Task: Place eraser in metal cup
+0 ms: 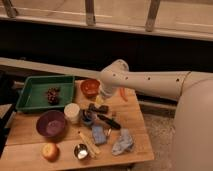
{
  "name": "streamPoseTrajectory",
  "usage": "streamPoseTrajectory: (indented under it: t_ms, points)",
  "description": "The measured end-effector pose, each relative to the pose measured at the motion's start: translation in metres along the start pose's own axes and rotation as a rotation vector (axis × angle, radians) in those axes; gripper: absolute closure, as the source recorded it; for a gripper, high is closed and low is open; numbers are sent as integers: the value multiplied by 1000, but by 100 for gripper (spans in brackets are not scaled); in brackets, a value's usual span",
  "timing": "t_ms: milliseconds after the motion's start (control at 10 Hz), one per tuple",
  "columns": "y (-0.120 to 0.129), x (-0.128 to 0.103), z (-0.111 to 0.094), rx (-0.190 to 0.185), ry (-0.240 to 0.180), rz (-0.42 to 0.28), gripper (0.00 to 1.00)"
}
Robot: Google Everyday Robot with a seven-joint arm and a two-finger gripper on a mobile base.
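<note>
Camera view | eraser [98, 108]: dark flat block | claw [102, 97]: near it, state cannot tell | metal cup [81, 150]: shiny

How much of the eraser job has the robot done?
Nothing looks done yet: the eraser lies on the table, and the metal cup near the front edge has no eraser in it. In hand: the claw is right by the eraser. Left: grab it, carry it over, drop it in the cup.
</note>
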Motion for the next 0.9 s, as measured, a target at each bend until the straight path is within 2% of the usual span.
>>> streamPoseTrajectory:
  t_ms: [200, 500, 700, 900]
  points:
    - [-5, -10, 19, -5, -11, -12, 26]
    - [-17, -9, 20, -12, -10, -30, 26]
    - [-11, -3, 32, -44, -1, -33, 26]
    - [-2, 9, 55, -90, -7, -16, 26]
